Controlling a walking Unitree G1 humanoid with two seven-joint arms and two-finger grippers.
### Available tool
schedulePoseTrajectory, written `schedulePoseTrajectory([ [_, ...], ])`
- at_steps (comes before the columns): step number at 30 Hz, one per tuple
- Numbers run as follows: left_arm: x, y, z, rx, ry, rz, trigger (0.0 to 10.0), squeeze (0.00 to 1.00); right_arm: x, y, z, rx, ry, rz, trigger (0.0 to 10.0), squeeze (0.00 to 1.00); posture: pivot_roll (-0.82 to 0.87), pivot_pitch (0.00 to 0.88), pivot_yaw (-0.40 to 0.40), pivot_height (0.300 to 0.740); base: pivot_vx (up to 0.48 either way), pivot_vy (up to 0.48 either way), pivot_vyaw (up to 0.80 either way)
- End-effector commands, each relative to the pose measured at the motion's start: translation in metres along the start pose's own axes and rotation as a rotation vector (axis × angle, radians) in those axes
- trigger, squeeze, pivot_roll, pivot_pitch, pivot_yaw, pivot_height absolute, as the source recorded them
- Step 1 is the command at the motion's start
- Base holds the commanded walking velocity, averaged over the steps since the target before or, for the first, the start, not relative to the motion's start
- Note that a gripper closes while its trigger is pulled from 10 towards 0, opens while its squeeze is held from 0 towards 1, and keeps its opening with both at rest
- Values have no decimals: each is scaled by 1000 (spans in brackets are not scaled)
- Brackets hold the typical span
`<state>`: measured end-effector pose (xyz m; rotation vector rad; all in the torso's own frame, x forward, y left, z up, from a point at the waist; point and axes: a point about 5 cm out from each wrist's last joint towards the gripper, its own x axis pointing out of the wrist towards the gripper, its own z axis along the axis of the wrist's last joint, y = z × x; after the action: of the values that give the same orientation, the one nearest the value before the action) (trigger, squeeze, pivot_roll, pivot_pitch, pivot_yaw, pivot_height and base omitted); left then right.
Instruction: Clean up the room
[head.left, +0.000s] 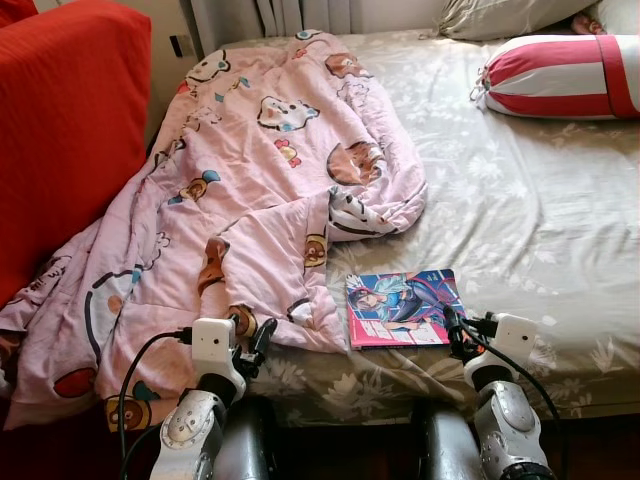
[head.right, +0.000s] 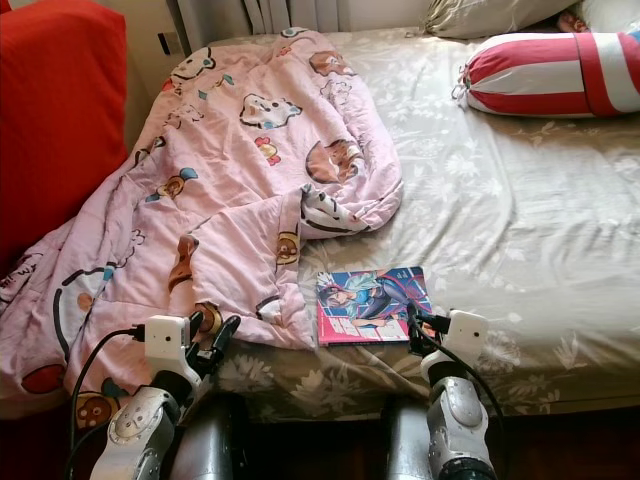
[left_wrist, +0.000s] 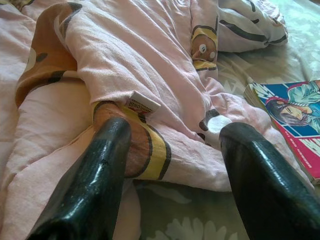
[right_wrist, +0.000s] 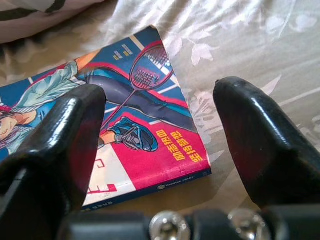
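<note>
Two grippers low at bed's near edge. Left eye view: pink cartoon blanket (head.left: 250, 190) crumpled across bed (head.left: 530, 220), draping toward red sofa (head.left: 60, 120); comic book (head.left: 403, 307) flat on sheet near bed's front edge, just beside blanket hem; striped pillow (head.left: 560, 75) far right. Left gripper (head.left: 255, 345) at blanket edge; right gripper (head.left: 455, 335) at book's right corner. Left wrist view: fingers (left_wrist: 90, 185) spread wide, empty, over blanket fold. Right wrist view: fingers (right_wrist: 265, 145) wide apart, straddling book corner, holding nothing.

Manga book (head.left: 403, 308) flat on bed (head.left: 540, 220), beside rumpled pink blanket (head.left: 250, 190).
</note>
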<state>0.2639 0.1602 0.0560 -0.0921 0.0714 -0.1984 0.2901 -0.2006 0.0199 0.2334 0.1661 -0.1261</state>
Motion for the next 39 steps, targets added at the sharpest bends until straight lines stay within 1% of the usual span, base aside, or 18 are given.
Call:
schedulePoseTrajectory([
  [1, -4, 5, 1, 14, 7, 5, 10000, 0, 1, -1, -1, 31, 17, -26, 10000, 0, 113, 126, 90, 552, 0, 0, 0],
  [4, -4, 10, 4, 27, 12, 4, 10000, 0, 7, -4, 6, 65, 2, -63, 10000, 0, 124, 128, 102, 552, 0, 0, 0],
  [8, -3, 10, 6, 31, 12, 3, 10000, 0, 11, -6, 11, 84, -6, -80, 10000, 0, 137, 128, 113, 552, 0, 0, 0],
  [12, -3, 10, 7, 33, 11, -1, 10000, 0, 12, -6, 11, 95, -6, -83, 10000, 0, 140, 128, 127, 552, 0, 0, 0],
  [16, -4, 12, 9, 43, 16, -8, 10000, 0, 11, -6, 7, 137, 22, -71, 10000, 0, 159, 131, 131, 552, 0, 0, 0],
  [20, -5, 16, 11, 50, 15, -1, 10000, 0, 10, -6, 4, 142, 39, -62, 10000, 0, 171, 135, 137, 552, 0, 0, 0],
  [24, -7, 17, 10, 54, 22, -3, 10000, 0, 10, -11, 4, 145, 42, -84, 10000, 0, 168, 140, 146, 552, 0, 0, 0],
  [26, -8, 17, 11, 56, 28, -5, 10000, 0, 8, -16, 4, 155, 37, -109, 10000, 0, 168, 142, 149, 552, 0, 0, 0],
  [32, -8, 16, 12, 61, 28, -11, 10000, 0, 1, -25, -4, 164, 57, -135, 10000, 0, 171, 148, 154, 552, 0, 0, 0],
  [34, -8, 16, 12, 63, 28, -13, 10000, 0, 0, -25, -7, 168, 67, -139, 10000, 0, 171, 147, 154, 552, 0, 0, 0],
  [37, -8, 16, 12, 65, 30, -15, 10000, 0, -3, -25, -12, 204, 90, -137, 10000, 0, 172, 147, 155, 552, 0, 0, 0],
  [39, -9, 15, 12, 65, 30, -16, 10000, 0, -3, -25, -14, 206, 97, -132, 10000, 0, 173, 147, 155, 552, 0, 0, 0],
])
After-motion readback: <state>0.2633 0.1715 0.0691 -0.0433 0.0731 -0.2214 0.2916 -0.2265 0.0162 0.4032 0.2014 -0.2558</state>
